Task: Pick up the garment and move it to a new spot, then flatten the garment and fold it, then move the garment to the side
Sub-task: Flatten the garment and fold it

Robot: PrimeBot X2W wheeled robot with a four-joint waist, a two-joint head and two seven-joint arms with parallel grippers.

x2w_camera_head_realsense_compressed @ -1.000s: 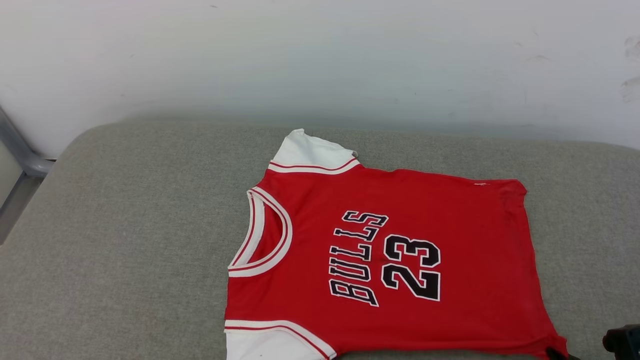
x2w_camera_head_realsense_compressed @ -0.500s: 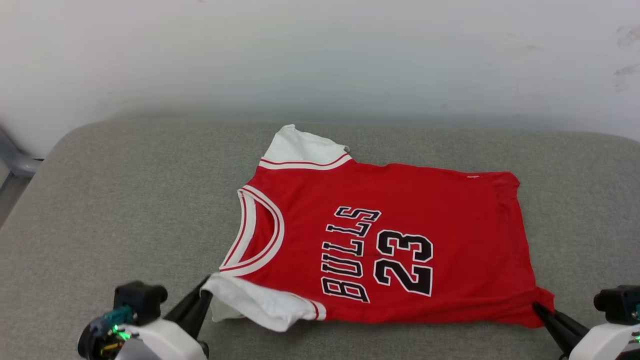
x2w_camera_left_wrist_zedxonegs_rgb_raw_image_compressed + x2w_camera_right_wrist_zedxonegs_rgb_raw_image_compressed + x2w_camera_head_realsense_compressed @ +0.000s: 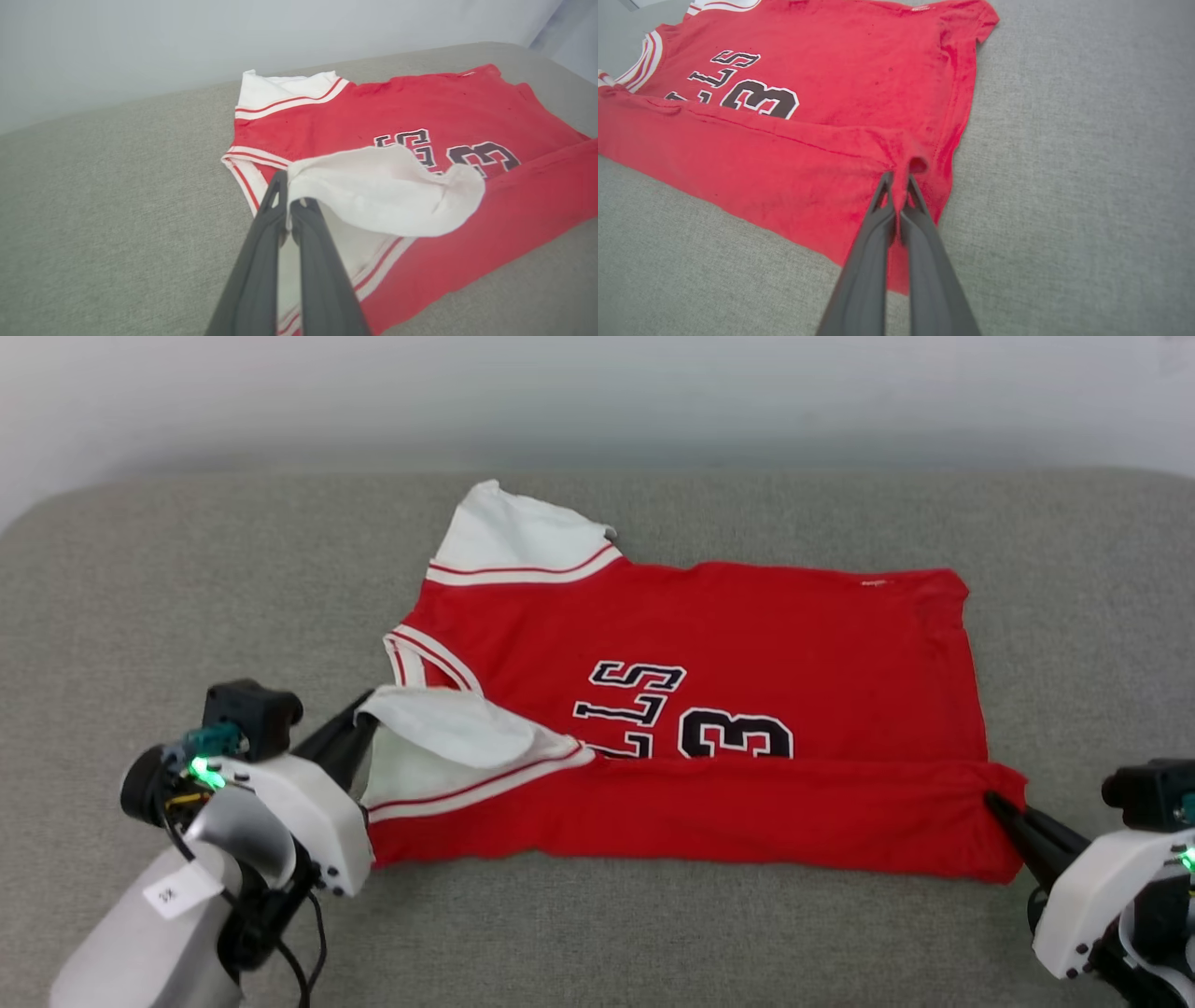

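1. The left tool (image 3: 367,711) is reaching in from the lower left of the head view. Its two dark fingers (image 3: 261,261) are clenched on the edge of the near white sleeve (image 3: 448,728).
2. That sleeve is hanging lifted off the grey cushion (image 3: 187,569) and is draping over towards the striped neckline (image 3: 425,658).
3. The garment (image 3: 747,625) is lying across the middle of the cushion, with its neck pointing left and its hem pointing right.
4. The far white sleeve (image 3: 513,537) is resting flat at the back left, towards the pale wall (image 3: 597,392).
5. The near long side of the garment is folding over onto the chest, and this red band is covering the lower part of the black lettering (image 3: 630,695) and of the number (image 3: 738,735).
6. The right tool (image 3: 995,801) is coming in from the lower right. Its fingers are pressing tight together on the near hem corner, where the red cloth is bunching at the tips in the right wrist view.
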